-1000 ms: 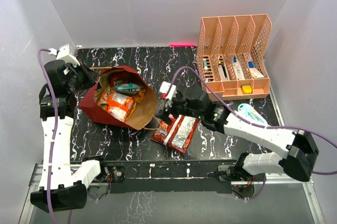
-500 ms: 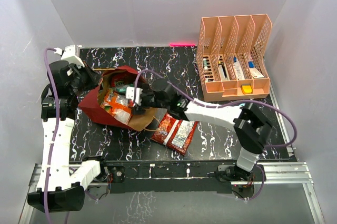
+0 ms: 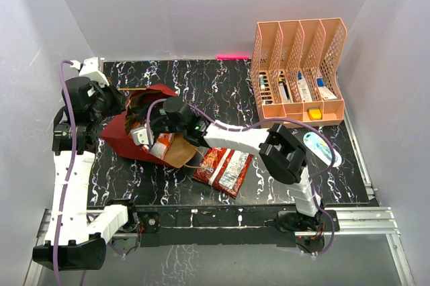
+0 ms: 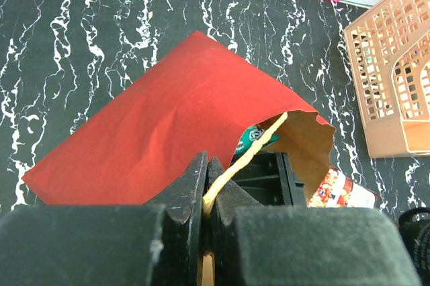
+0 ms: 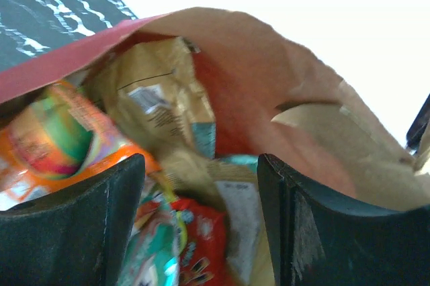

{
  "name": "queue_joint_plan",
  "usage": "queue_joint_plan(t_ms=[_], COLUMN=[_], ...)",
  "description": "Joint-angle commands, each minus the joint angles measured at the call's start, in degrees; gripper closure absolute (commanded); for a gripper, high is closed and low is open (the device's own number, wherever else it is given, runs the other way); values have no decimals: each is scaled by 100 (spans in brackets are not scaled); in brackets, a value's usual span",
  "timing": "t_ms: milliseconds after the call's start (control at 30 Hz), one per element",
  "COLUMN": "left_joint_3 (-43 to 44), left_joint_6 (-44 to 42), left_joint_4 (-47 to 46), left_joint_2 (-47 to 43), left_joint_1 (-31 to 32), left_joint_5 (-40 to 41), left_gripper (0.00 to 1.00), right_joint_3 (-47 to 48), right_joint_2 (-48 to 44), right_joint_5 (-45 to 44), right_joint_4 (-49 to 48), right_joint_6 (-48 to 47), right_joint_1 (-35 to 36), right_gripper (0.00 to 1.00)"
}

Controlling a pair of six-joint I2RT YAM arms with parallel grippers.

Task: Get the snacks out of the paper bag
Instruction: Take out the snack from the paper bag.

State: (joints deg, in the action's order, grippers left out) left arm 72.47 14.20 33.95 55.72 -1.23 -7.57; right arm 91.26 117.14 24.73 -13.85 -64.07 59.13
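The dark red paper bag [image 3: 117, 133] lies on its side with its brown mouth facing right. My left gripper [image 3: 115, 103] is shut on its twisted handle [image 4: 250, 154], with the jaws pinching the cord [image 4: 207, 192]. My right gripper [image 3: 150, 138] is open and reaches into the bag mouth. Its fingers [image 5: 74, 225] straddle packets inside the bag: orange [image 5: 54, 145], gold [image 5: 158, 98], red [image 5: 201, 249] and teal-green [image 5: 151, 259]. A teal packet [image 4: 252, 137] peeks from the mouth. One red packet [image 3: 225, 168] lies on the table outside the bag.
A peach file organiser [image 3: 299, 74] holding pens and small items stands at the back right. A white-and-blue oval packet [image 3: 321, 148] lies right of centre, partly behind my right arm. White walls enclose the black marbled table [image 3: 201, 84].
My right gripper has swung left from above the red packet on the table into the bag mouth. My left gripper still holds the handle and has barely moved.
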Motion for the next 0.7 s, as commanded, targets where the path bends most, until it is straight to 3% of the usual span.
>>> queue_joint_plan(t_ms=[0, 300, 500, 667], left_joint_3=[267, 293, 315, 349], left_joint_6=[-131, -149, -97, -42], left_joint_4=[82, 78, 83, 114], left_joint_2=[-99, -74, -53, -43], left_joint_1=[35, 106, 117, 120], left_joint_5=[271, 307, 270, 271], left_gripper=[100, 100, 100, 100], right_joint_3=[947, 2119, 2420, 2427], right_joint_2=[414, 1208, 1567, 1771], right_joint_5=[-1, -315, -421, -372], right_joint_4=[213, 1275, 1328, 969], right_joint_6=[-1029, -2436, -3108, -3094], right_joint_1=[-31, -128, -139, -151], right_gripper=[30, 29, 29, 49])
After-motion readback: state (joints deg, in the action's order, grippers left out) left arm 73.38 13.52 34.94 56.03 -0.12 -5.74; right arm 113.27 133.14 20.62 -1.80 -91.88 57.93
